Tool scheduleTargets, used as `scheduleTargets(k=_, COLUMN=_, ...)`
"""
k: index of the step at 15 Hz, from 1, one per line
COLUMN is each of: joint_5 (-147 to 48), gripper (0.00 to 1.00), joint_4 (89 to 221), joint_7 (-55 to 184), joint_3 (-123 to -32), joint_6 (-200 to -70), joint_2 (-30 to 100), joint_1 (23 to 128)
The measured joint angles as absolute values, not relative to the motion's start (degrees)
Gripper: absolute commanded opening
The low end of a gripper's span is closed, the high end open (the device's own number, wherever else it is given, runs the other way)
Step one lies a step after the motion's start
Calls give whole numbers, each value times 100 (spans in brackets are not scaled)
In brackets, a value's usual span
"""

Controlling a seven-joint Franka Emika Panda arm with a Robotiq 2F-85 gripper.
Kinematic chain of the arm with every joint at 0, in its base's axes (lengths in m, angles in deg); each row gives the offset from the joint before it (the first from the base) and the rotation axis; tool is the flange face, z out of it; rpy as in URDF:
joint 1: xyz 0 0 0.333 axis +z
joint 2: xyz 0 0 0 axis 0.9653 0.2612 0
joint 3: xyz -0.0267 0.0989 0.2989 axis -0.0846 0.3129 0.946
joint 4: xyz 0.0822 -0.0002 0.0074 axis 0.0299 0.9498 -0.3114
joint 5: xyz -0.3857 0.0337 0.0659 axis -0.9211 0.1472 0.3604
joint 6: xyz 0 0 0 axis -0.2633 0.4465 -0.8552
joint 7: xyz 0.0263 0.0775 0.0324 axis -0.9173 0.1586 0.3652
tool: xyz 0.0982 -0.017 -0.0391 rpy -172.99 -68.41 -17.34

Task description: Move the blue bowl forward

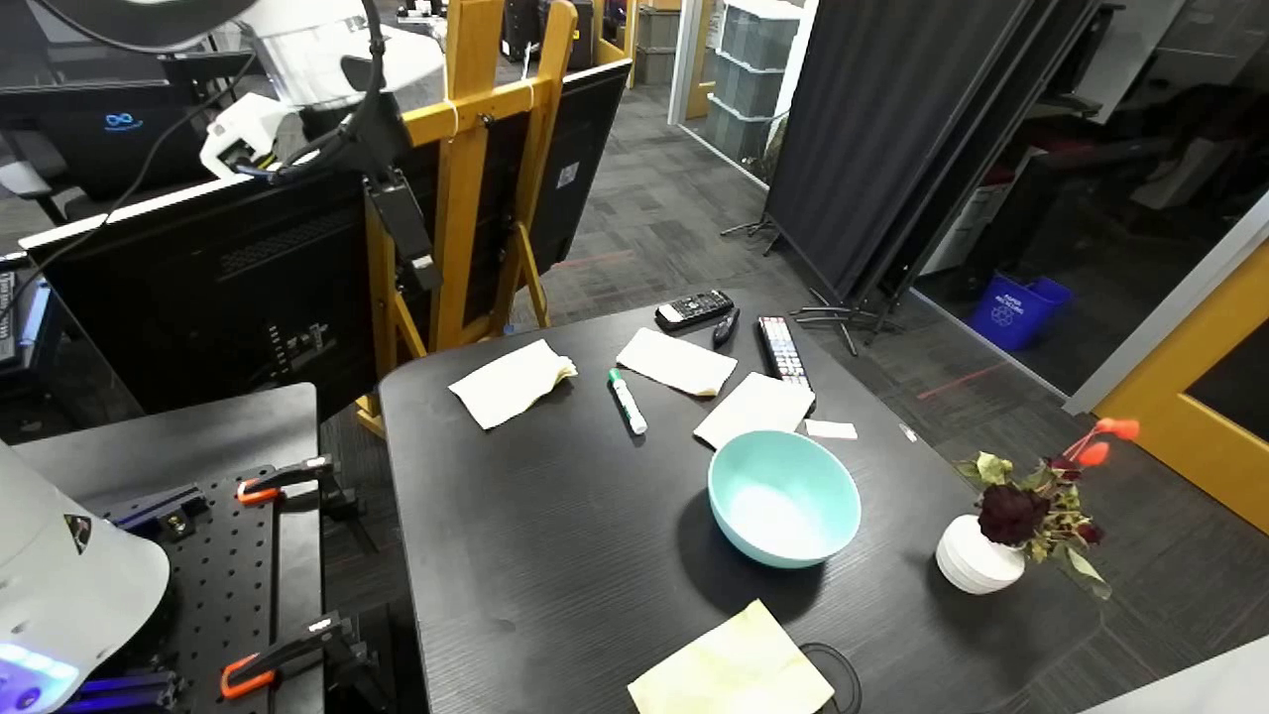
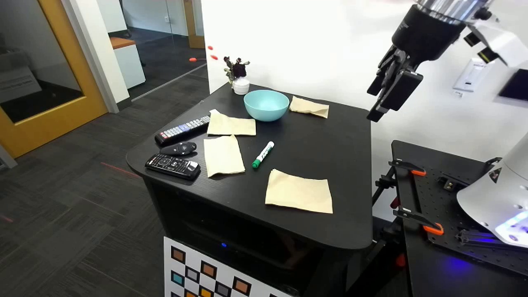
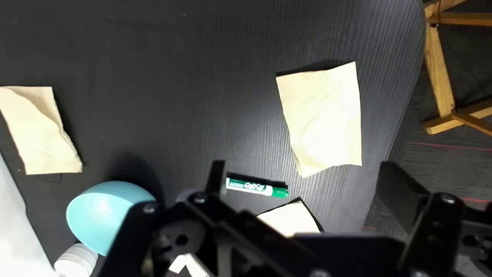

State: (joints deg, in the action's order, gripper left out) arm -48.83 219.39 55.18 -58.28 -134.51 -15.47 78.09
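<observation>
The blue bowl (image 1: pixel 783 496) is round, light turquoise and upright on the black table. In an exterior view the bowl (image 2: pixel 266 106) stands between folded cloths, near the small white flower pot. In the wrist view the bowl (image 3: pixel 102 215) is at the lower left, partly hidden behind a gripper finger. My gripper (image 3: pixel 303 167) is open, its two fingers wide apart with nothing held between them. In both exterior views the gripper (image 1: pixel 424 276) (image 2: pixel 376 102) hangs high above the table on the robot's side, well apart from the bowl.
The black table (image 1: pixel 555 535) also bears a green marker (image 1: pixel 628 402), several folded cream cloths (image 2: pixel 299 192), two long remotes (image 2: pixel 173 166) and a smaller one (image 2: pixel 178 148). The white pot with flowers (image 1: pixel 980 557) stands near the table edge. A white wall (image 2: pixel 330 49) borders the table.
</observation>
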Motion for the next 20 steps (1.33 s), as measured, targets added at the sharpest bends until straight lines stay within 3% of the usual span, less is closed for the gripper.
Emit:
scheduleTargets(k=9, joint_5=-4966, gripper=100, joint_4=21205, joint_7=4590, joint_3=-6255, joint_6=-13735, joint_2=-1131, joint_1=6903)
scheduleTargets(k=20, joint_5=-6262, gripper=100, joint_4=20454, joint_7=1145, joint_3=-6352, joint_6=-14298, joint_2=330, joint_1=5770)
